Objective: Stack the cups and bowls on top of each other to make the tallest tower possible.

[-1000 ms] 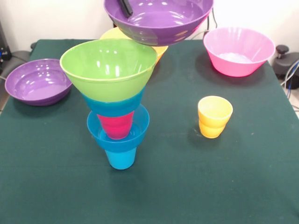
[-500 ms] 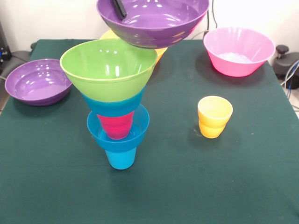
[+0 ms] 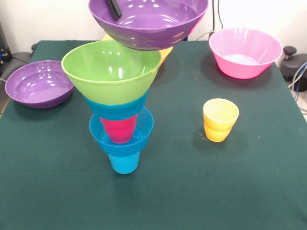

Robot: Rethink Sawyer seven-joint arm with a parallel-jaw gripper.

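The tower stands at centre left: a blue cup (image 3: 123, 162) lowest, a small blue bowl (image 3: 139, 138), a red cup (image 3: 119, 128), a second blue bowl (image 3: 117, 108) and a lime green bowl (image 3: 111, 67) on top. My gripper (image 3: 113, 9) is at the top edge, shut on the rim of a purple bowl (image 3: 148, 26); only one black finger shows, inside the bowl. The bowl hangs in the air above and just behind the green bowl, apart from it. A yellow cup (image 3: 220, 120) stands alone to the right.
A pink bowl (image 3: 244, 52) sits at the back right. A second purple bowl (image 3: 38, 84) sits at the left edge of the green table (image 3: 216, 191). A yellow bowl (image 3: 164, 52) is mostly hidden behind the held bowl.
The held purple bowl has moved to the left in the picture with my gripper, coming more over the green bowl. The tower and other things have not moved.
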